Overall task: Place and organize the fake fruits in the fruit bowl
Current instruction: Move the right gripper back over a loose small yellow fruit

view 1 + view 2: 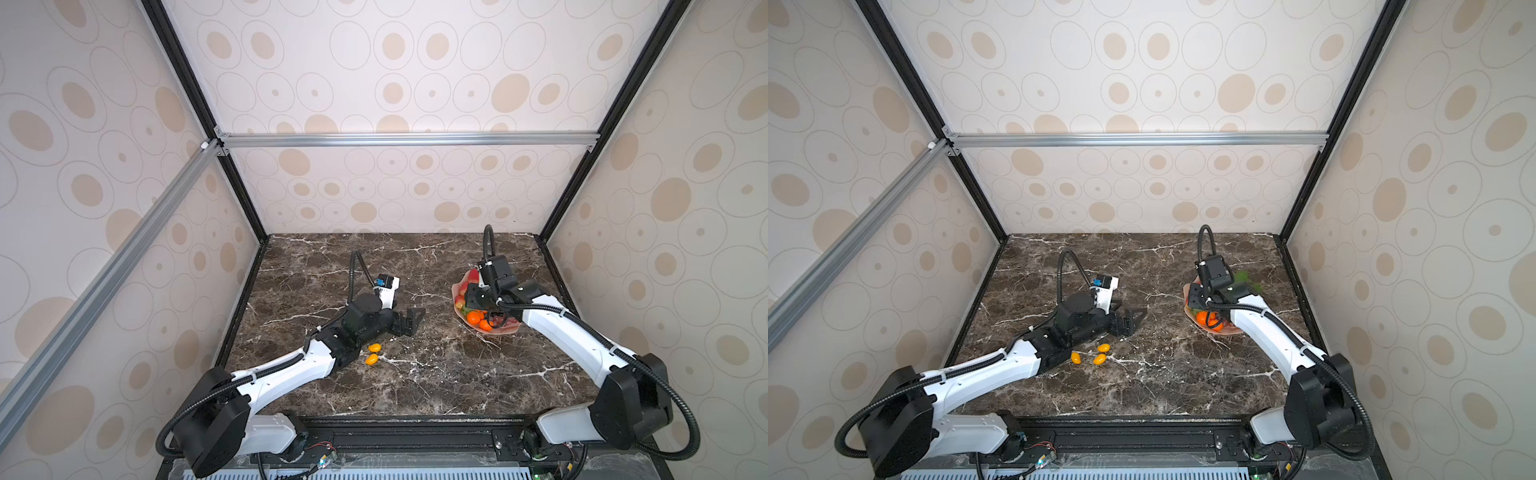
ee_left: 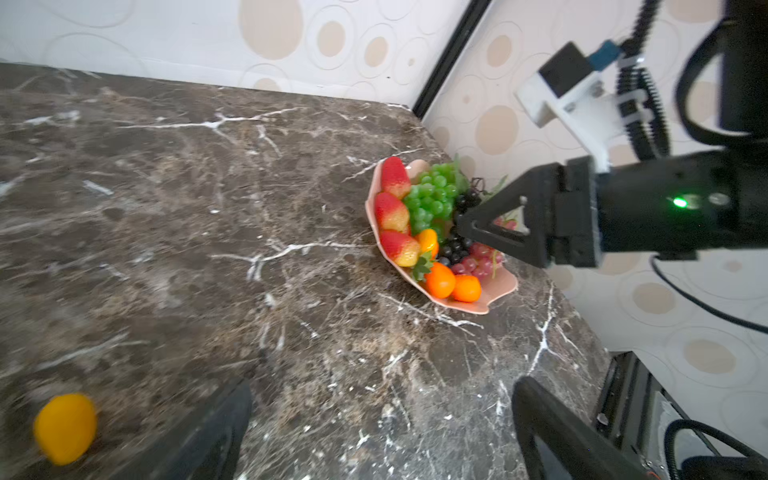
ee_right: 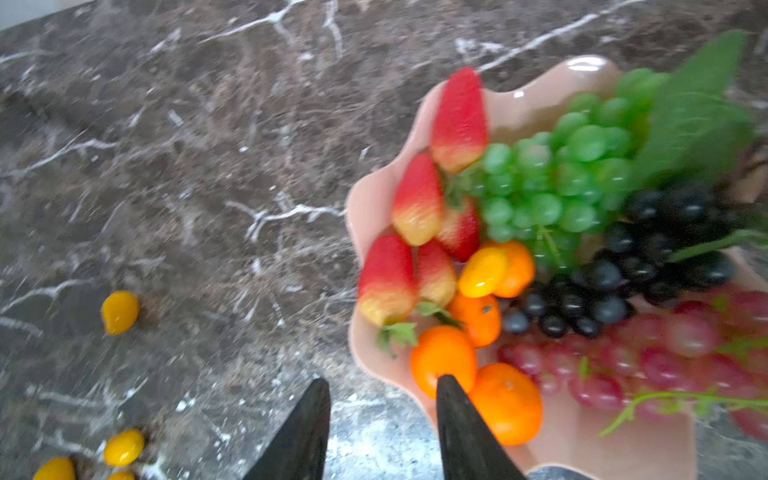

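The pale pink fruit bowl (image 3: 365, 203) stands at the table's right side, its rim (image 1: 505, 330) showing in a top view. It holds strawberries (image 3: 459, 120), green grapes (image 3: 561, 174), dark grapes (image 3: 623, 282), red grapes (image 3: 665, 353), round oranges (image 3: 509, 403) and a yellow oval fruit (image 3: 482, 272). My right gripper (image 3: 384, 382) hovers open over the bowl's near-left rim, holding nothing. Four small yellow fruits (image 1: 1099, 359) lie on the marble beside my left forearm. My left gripper (image 2: 384, 384) lies low at mid-table, wide open and empty, with one yellow fruit (image 2: 65, 428) off to its side.
The dark marble table (image 1: 415, 374) is boxed in by patterned walls at the back and both sides. The bowl sits close to the right wall. Black frame posts (image 1: 552, 224) stand at the back corners. A black rail (image 1: 415, 436) runs along the front edge.
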{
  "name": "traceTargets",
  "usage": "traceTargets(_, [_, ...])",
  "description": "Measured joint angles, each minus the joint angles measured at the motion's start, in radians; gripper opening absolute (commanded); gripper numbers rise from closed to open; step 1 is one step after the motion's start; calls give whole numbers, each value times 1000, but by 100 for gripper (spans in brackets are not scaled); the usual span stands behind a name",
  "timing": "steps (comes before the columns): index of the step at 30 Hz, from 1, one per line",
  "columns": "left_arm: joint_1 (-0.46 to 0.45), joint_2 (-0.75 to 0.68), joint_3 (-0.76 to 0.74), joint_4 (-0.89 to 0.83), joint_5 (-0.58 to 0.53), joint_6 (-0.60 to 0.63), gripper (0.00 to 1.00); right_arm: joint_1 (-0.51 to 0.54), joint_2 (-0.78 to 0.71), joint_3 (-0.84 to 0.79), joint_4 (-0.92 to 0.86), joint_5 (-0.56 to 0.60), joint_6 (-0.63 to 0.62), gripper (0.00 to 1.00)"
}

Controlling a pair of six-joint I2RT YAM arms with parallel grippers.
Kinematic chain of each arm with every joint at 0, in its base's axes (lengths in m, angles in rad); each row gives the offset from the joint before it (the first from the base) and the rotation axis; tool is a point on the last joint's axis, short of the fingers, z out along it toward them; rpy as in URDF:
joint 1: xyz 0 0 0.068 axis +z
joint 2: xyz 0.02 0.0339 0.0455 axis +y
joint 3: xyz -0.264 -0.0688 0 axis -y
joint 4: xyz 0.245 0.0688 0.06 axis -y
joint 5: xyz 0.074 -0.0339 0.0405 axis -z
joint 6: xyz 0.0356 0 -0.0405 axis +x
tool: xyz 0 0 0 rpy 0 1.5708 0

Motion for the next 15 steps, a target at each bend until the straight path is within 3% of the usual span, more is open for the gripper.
traceTargets(6, [67,-171,-88,-114,-45,-7,99,184,47,19,27,2,5,44])
traceTargets(15, [292,-357,-201,-206,-13,-40,99,367,450,328,52,3,22,44])
